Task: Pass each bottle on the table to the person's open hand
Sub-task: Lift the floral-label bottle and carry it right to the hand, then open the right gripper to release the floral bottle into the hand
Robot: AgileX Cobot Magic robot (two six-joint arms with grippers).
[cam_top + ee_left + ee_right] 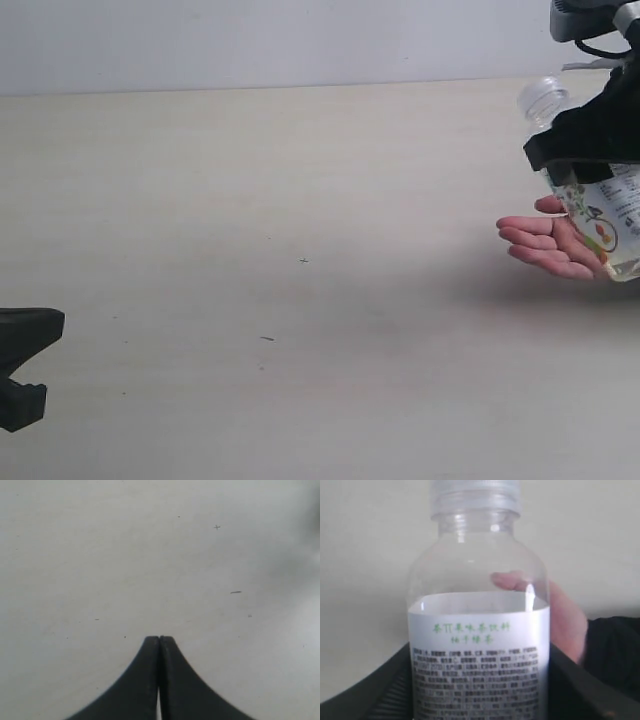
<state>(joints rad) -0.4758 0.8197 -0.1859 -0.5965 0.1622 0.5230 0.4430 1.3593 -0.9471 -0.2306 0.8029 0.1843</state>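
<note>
Clear bottle (603, 222), white cap, white label with green lettering up top and tiny grey print underneath (way too small to read). Clamped in the right tool (585, 150) at the far right, tilted, up off the tabletop (250, 200), lower part overlapping the person's open hand (545, 245). Can't tell if touching.

Right wrist only: a pink fingertip (509, 581) showing through the plastic. Left wrist only: left tool (160, 645) pressed together on nothing, over the tabletop and some dark specks (235, 592).

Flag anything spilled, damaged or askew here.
Nothing stands out. The bottle leans in the right gripper at the person's hand, cap on, nothing spilled. The table shows only tiny specks.
</note>
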